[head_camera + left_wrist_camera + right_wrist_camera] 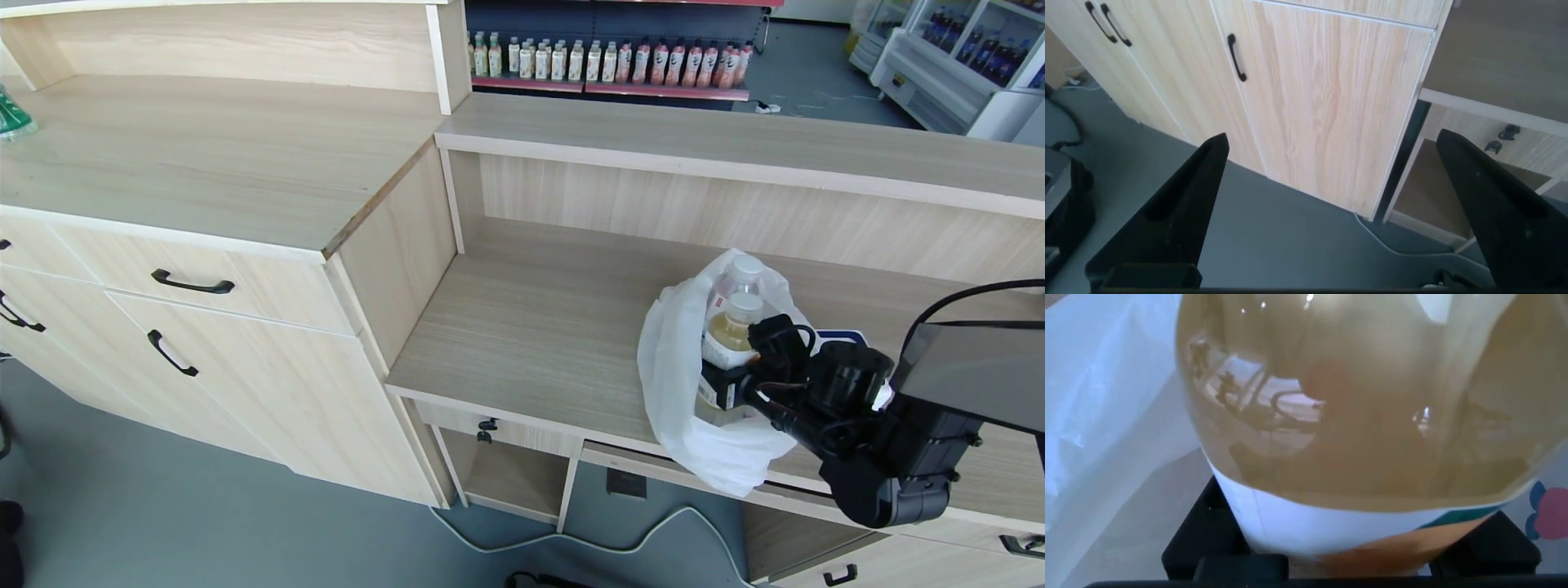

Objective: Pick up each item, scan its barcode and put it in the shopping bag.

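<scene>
A white plastic shopping bag (678, 359) stands open on the lower wooden counter (531, 327), at its front edge. Inside it, a tea bottle (731, 331) with amber liquid and a white cap is upright, with a second white-capped bottle (739, 278) just behind it. My right gripper (735, 388) reaches into the bag's mouth and is shut on the tea bottle's lower part. In the right wrist view the tea bottle (1372, 400) sits between the black fingers (1200, 539), with the bag's wall (1102, 416) beside it. My left gripper (1331, 220) hangs open over the grey floor in front of the cabinets.
A taller wooden counter (204, 155) with black-handled drawers (192, 286) stands to the left of the bag's shelf. A raised ledge (735, 139) runs behind. A blue-edged flat item (841, 335) lies just to the right of the bag. A cable (571, 539) lies on the floor.
</scene>
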Controlling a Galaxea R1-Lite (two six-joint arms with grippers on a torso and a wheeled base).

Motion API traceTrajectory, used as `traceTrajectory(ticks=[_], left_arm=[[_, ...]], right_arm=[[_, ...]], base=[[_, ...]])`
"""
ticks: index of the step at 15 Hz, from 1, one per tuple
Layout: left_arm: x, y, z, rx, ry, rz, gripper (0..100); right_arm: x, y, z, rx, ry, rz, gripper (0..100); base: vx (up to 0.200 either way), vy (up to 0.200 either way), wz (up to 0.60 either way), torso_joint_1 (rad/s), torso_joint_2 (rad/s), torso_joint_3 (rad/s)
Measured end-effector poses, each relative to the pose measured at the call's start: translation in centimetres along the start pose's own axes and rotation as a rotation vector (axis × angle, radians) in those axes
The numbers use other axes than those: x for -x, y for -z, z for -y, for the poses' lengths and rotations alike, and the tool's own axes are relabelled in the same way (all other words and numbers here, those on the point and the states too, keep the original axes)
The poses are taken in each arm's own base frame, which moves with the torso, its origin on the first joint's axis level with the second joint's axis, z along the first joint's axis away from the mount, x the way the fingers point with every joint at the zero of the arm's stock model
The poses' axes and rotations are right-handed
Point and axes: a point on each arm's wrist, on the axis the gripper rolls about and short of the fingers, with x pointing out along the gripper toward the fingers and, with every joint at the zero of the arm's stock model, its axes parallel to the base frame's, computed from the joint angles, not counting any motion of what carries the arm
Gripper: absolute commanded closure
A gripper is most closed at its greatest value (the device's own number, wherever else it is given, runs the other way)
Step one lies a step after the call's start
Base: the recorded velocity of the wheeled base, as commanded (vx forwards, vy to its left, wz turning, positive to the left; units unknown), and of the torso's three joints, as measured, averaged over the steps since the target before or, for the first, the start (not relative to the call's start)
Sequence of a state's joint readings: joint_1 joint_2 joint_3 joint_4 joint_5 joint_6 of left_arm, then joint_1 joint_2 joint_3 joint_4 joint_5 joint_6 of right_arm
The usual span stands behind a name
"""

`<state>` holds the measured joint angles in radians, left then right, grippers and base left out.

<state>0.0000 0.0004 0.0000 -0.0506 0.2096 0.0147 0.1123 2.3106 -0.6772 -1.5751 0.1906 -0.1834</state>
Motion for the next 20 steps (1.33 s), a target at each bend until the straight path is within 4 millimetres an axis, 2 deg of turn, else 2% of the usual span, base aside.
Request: traceTrajectory(ticks=[2,3,8,12,14,16,20], left_arm=[[0.0,0.0,0.0,0.0,0.0,0.0,0],[0.0,0.0,0.0,0.0,0.0,0.0,0],[0.0,0.0,0.0,0.0,0.0,0.0,0],[0.0,0.0,0.0,0.0,0.0,0.0,0],[0.0,0.0,0.0,0.0,0.0,0.0,0],[0.0,0.0,0.0,0.0,0.0,0.0,0],[0.0,0.0,0.0,0.0,0.0,0.0,0]], right_arm=[[0.0,0.1,0.0,-0.001,0.0,-0.004,100],[0.1,0.1,0.0,-0.001,0.0,-0.006,0],[0.4,-0.3,0.1,0.001,0.004,-0.007,0],[1.5,-3.5,0.4,-0.014,-0.012,0.069,0],[3.6,-6.4,0.6,-0.014,-0.03,0.109,0],[6.8,-8.7,1.2,0.005,-0.014,0.122,0],[13.5,-11.8,2.1,0.036,0.056,0.104,0]], base=[[0.0,0.0,0.0,0.0,0.0,0.0],[0.0,0.0,0.0,0.0,0.0,0.0],[0.0,0.0,0.0,0.0,0.0,0.0],[0.0,0.0,0.0,0.0,0.0,0.0],[0.0,0.0,0.0,0.0,0.0,0.0],[0.0,0.0,0.0,0.0,0.0,0.0],[0.0,0.0,0.0,0.0,0.0,0.0]])
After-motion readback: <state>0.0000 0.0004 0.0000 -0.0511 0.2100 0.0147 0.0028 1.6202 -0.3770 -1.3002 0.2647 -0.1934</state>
